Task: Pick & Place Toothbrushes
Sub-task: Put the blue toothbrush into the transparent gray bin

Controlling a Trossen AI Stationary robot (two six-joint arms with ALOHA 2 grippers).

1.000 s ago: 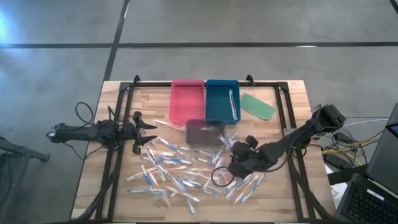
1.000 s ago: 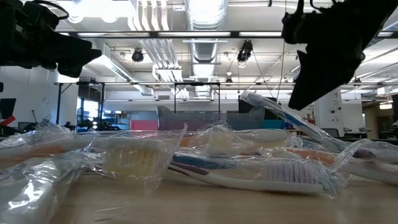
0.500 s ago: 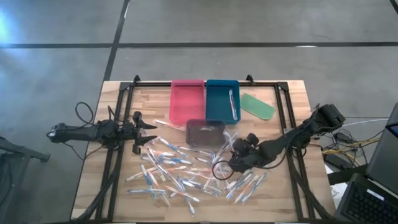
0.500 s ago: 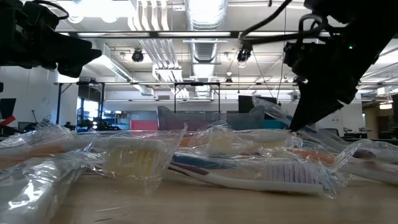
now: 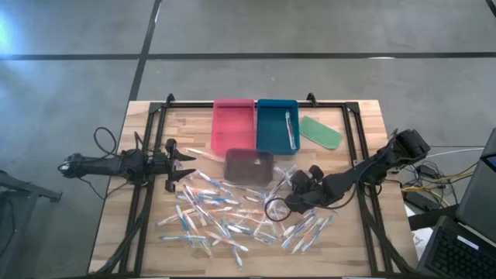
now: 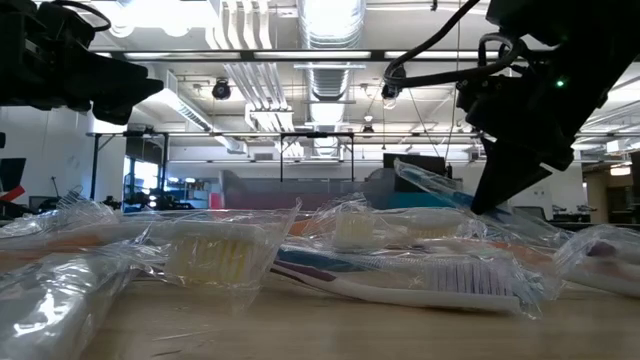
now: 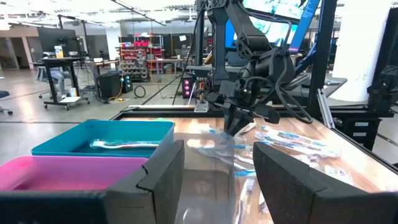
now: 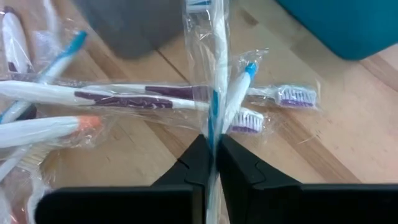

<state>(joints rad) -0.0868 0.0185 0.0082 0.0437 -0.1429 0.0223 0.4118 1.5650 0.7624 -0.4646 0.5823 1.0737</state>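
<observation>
Toothbrushes (image 5: 225, 217) – dozens, each in a clear wrapper – lie scattered over the near half of the wooden table (image 5: 116, 232), white handles with blue, orange or purple accents. 1 more lies inside the teal tray (image 5: 277, 125) at the far edge.

Right gripper (image 5: 284, 203) is down at the right side of the pile, fingers pressed together on 1 wrapped toothbrush (image 8: 214, 106); right wrist view shows the blue-and-white handle pinched between the 2 dark fingertips, running straight out ahead. 2 purple-bristled brushes (image 8: 261, 102) lie crosswise under it on the wood. In the low view that gripper (image 6: 490, 200) sits nose-down on the heap.

Left gripper (image 5: 184, 164) hovers at the left of the table near the pile's far-left corner, fingers (image 7: 158, 171) spread, nothing between them.

Pink tray (image 5: 233, 124) sits touching the teal tray's left side. Dark grey tray (image 5: 248, 166) sits just in front of both, tilted slightly. Flat green piece (image 5: 321, 132) lies right of the teal tray.
</observation>
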